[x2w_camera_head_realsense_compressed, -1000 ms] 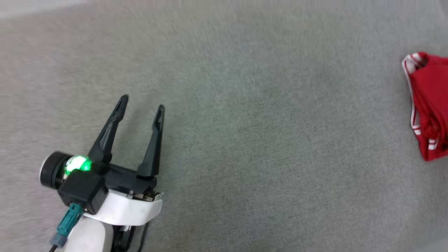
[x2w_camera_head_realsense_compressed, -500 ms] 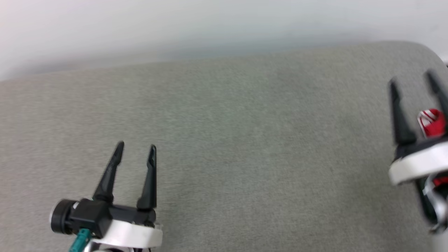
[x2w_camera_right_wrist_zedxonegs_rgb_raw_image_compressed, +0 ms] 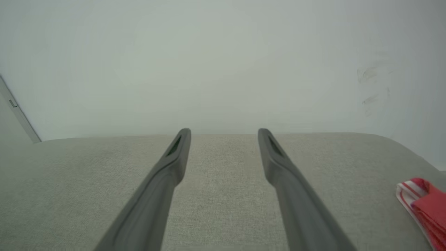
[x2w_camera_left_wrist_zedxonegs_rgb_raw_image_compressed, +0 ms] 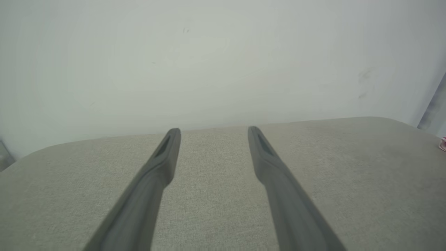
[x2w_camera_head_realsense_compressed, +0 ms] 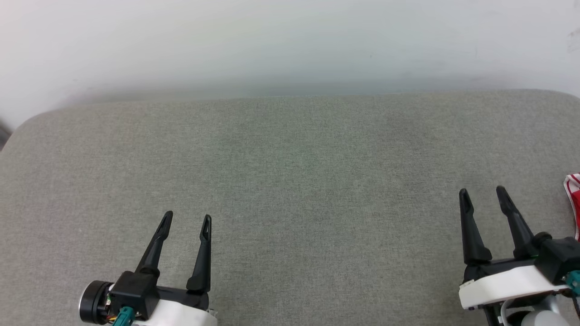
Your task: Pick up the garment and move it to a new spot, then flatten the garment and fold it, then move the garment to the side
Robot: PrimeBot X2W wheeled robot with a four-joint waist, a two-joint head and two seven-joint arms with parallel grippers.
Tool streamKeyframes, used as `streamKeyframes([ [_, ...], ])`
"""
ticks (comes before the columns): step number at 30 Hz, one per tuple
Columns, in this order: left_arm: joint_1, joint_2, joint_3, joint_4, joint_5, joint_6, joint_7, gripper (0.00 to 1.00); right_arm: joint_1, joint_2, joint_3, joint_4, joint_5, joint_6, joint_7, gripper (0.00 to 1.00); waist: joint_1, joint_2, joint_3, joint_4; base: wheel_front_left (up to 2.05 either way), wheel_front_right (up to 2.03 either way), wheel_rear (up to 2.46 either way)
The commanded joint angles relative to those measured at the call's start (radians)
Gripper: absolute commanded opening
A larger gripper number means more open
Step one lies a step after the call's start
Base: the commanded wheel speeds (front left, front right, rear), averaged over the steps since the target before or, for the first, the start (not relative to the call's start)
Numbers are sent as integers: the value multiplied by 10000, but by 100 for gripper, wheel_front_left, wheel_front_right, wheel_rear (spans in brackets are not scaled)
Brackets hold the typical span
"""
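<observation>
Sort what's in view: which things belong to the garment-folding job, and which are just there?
Belongs to the job: left gripper, open, empty; right gripper, open, empty; garment, folded, lying to that gripper's right.
Just there: grey padded surface; pale wall behind it.

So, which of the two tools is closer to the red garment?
The right tool: the garment lies just to its right, while the left tool is far away.
</observation>
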Motion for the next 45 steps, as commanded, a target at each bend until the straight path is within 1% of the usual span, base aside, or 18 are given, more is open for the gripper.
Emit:
streamKeyframes([
  [1,90,-12,23,46,41,-34,-21,100,116,77,3,30,-14,-6,-76,100,2,0,-22,15,0,0,0],
  [9,134,-98,161,197,22,-80,-21,100,81,289,-37,414,-101,-6,-390,100,2,0,-77,-5,0,0,0],
  [12,67,-110,256,188,141,-13,-21,100,41,320,39,481,-58,-6,-429,100,2,0,-64,-25,0,0,0],
  [17,-26,-136,323,186,285,-28,-21,100,41,340,6,559,-53,-6,-498,100,2,0,-42,-47,0,0,0],
  [27,39,-164,399,234,163,-89,-21,100,53,360,75,637,11,-6,-580,100,2,0,-157,-51,0,0,0],
  [28,17,-155,385,221,169,-77,0,0,87,311,67,640,-19,-2,-531,0,2,0,-161,-52,0,0,0],
  [32,125,-167,356,501,51,-76,11,0,192,311,96,903,94,0,-493,0,2,0,-174,-51,0,0,0],
  [45,-191,-30,438,881,-2787,-88,534,0,13,178,64,1109,2762,-1,7,0,2,0,-241,-41,0,0,0],
])
